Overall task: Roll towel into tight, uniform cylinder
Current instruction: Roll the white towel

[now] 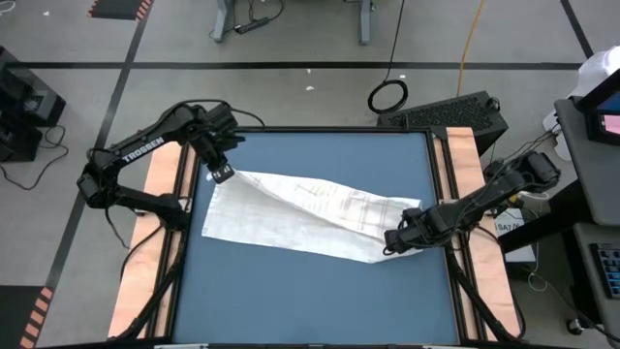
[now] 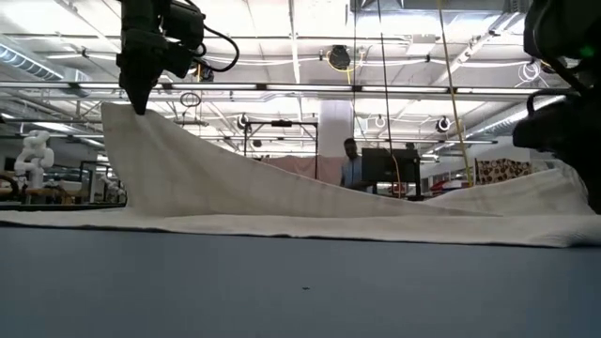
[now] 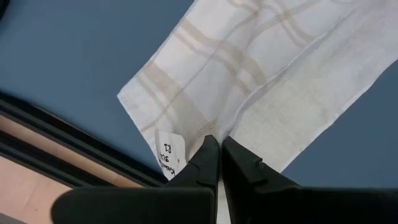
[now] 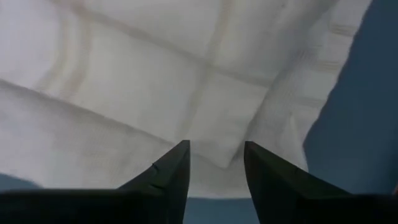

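At the table's (image 1: 320, 291) left far side the left gripper (image 1: 221, 173) pinches a corner of the towel (image 1: 310, 218) and holds it raised, seemingly to fold it, while at the right the right gripper (image 1: 395, 240), fingers parted, rests low over the towel's other end.

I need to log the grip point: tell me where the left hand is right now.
In the high view the left hand is at the blue table's far left corner, shut on the towel's corner and holding it lifted off the surface.
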Available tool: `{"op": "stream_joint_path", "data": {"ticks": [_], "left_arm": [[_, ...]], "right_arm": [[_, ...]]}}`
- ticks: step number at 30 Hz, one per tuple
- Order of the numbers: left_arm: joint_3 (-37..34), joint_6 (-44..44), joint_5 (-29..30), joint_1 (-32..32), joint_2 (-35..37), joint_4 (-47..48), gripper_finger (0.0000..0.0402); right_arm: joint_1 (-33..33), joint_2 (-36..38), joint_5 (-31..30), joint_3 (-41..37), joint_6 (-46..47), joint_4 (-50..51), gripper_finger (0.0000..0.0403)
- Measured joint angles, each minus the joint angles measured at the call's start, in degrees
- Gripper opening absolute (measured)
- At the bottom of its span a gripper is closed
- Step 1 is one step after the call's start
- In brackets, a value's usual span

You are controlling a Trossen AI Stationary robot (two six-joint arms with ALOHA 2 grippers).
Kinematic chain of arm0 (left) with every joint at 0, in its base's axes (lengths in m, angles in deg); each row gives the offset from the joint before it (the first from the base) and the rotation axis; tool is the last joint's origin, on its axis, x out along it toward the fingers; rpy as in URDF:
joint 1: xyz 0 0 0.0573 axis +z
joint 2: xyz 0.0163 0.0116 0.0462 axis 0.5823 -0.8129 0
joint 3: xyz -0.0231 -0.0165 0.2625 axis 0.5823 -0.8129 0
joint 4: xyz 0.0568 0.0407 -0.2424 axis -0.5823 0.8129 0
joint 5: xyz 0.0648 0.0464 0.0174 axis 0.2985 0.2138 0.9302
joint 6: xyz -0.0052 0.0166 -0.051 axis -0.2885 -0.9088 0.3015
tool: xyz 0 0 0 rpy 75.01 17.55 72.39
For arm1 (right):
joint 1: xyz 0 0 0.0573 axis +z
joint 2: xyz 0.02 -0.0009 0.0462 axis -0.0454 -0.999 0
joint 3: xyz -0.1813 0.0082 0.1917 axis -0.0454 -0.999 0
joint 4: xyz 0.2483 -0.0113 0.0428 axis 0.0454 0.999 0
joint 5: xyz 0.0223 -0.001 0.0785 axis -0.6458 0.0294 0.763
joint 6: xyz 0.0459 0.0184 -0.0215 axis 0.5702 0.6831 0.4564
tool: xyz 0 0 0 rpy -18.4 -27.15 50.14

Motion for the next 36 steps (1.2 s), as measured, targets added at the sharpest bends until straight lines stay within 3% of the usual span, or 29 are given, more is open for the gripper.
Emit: {"op": "stream_joint_path", "data": {"ticks": [7, 15, 22, 30, 33, 36], "left_arm": [[0.00, 0.00, 0.12, -0.01, 0.00, 0.01, 0.0012], [0.00, 0.03, 2.00, 0.01, 0.00, -1.18, 0.0012], [0.00, 0.07, 2.40, 0.01, 0.00, -1.13, 0.0012], [0.00, 1.20, 2.02, 0.01, 0.00, -0.77, 0.0012], [0.13, 3.08, -1.20, 0.01, 0.00, 0.17, 0.0012], [0.50, 3.17, -5.04, 0.01, 0.00, 0.75, 0.0012]], "right_arm": [[-0.02, -0.52, -2.50, -1.47, 0.02, -2.76, 0.0114], [-0.26, -0.50, -4.71, -1.45, 0.00, -6.74, 0.0008], [-0.22, 1.42, -2.38, -0.71, -1.33, -7.53, 0.0002], [-0.22, 3.50, 4.06, 6.44, -5.26, 1.66, 0.0001], [0.14, 3.50, 8.05, 8.00, -5.99, 3.25, 0.0001], [1.33, 3.50, 7.07, 8.30, -2.90, 4.65, 0.0000]]}}
